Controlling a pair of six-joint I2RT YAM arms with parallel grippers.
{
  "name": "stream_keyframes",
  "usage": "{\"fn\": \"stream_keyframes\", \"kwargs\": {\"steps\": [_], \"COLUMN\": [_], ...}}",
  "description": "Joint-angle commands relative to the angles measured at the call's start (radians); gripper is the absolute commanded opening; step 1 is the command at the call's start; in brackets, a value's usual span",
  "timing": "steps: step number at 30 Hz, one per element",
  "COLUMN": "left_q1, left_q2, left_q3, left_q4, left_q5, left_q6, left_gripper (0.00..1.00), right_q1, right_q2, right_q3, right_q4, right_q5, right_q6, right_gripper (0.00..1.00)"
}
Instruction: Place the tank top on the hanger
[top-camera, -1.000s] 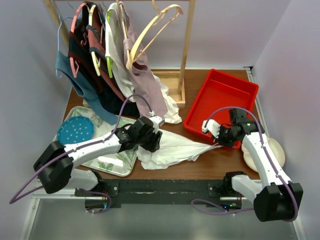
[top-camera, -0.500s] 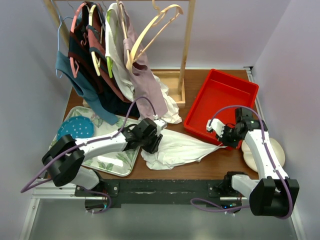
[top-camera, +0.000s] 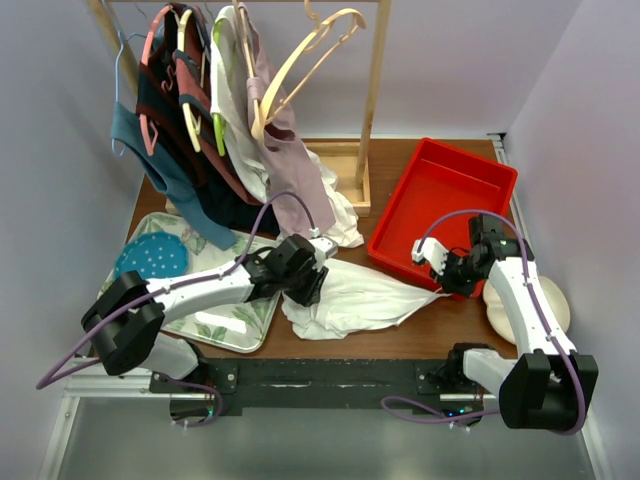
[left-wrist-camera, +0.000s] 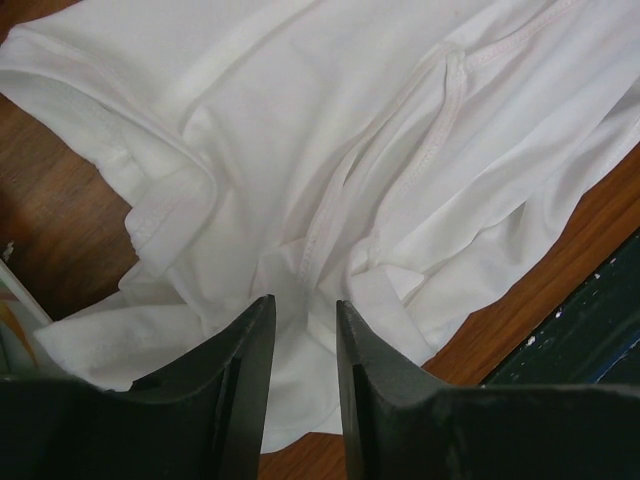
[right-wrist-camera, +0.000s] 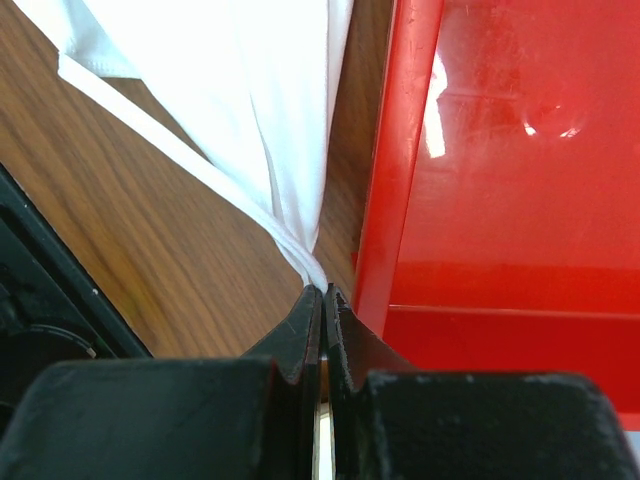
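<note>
Red bin (top-camera: 440, 205), patterned tray (top-camera: 235, 325), blue plate (top-camera: 151, 260)

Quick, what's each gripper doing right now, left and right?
Left gripper: partly closed around a fold of the tank top.
Right gripper: shut, pinching the tank top's corner.

L gripper (left-wrist-camera: 300, 330) part-closed, R gripper (right-wrist-camera: 322, 297) pinched tight

Tank top (top-camera: 350, 297): white, crumpled, flat on table near front edge. Hanger (top-camera: 300, 62): cream, tilted on rack.
</note>
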Motion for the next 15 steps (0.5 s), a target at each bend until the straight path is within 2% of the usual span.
{"fn": "stream_keyframes", "kwargs": {"steps": [1,4,12,15], "left_q1": [-0.008,-0.008,-0.008,-0.009], "left_q2": [0.002,0.031,0.079,0.08], "left_q3": [0.035,0.033,0.038,0.038], "left_q4": [0.01,0.007,0.013,0.019], "left_q5": [0.017,0.014,0.006,0.017], "left_q6": [-0.006,-0.003,0.002,0.003], "left_gripper": [0.33,0.31,0.35,0.15], "right_q1": [-0.005,-0.005,-0.005,-0.005], "right_q2": [0.008,0.004,0.008,0.011], "right_q3": [0.029,0.029,0.032,0.034], "right_q4": [-0.016,-0.019,-0.02,-0.022], "right_q5": [-0.035,-0.034,-0.042,-0.045], "right_q6": [-0.011,-0.014,-0.011,-0.013], "right_gripper": [0.0,0.0,0.0,0.0]}}
